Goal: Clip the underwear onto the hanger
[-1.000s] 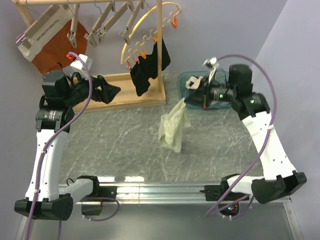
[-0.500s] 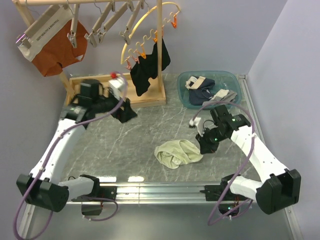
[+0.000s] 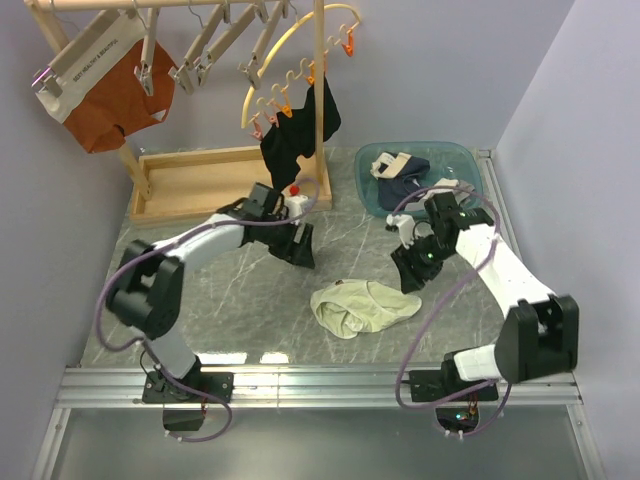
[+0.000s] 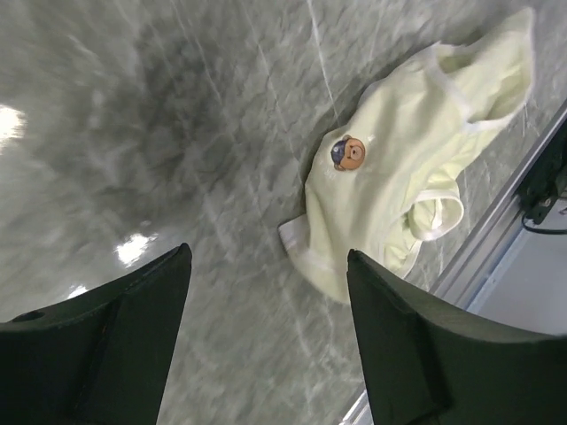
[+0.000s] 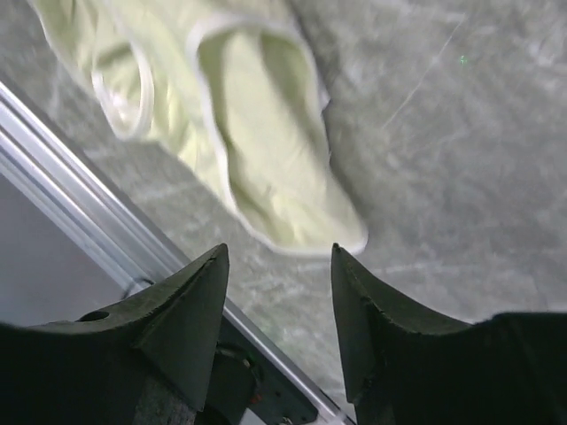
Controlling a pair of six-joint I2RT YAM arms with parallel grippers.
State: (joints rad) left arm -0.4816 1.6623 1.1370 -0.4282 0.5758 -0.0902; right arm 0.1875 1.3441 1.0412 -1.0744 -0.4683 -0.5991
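In the top external view, the pale cream-yellow briefs (image 3: 365, 305) are seen lying crumpled on the grey marbled tabletop (image 3: 200, 290), toward its near edge and between the two arms. The left gripper (image 3: 300, 250) is held low just beyond the garment, and the right gripper (image 3: 410, 277) just to its right; neither is seen touching it. The straight flat light-wood bar hangers with metal clips (image 3: 213, 42) are hung at the far left, well apart from the briefs. One carries rust-orange briefs (image 3: 115, 95); the others appear bare.

In the left wrist view, the garment is shown past the fingertips, a small brown-and-blue emblem (image 4: 348, 153) at its waistband. The dark fingers (image 4: 106, 336) are spread wide, with only tabletop between them.

In the right wrist view, a leg opening and a folded edge of the garment lie just ahead of the fingers (image 5: 182, 319), which are likewise parted and empty.

The task is judged to be at an early stage: the underwear has yet to be raised to a hanger and clipped.
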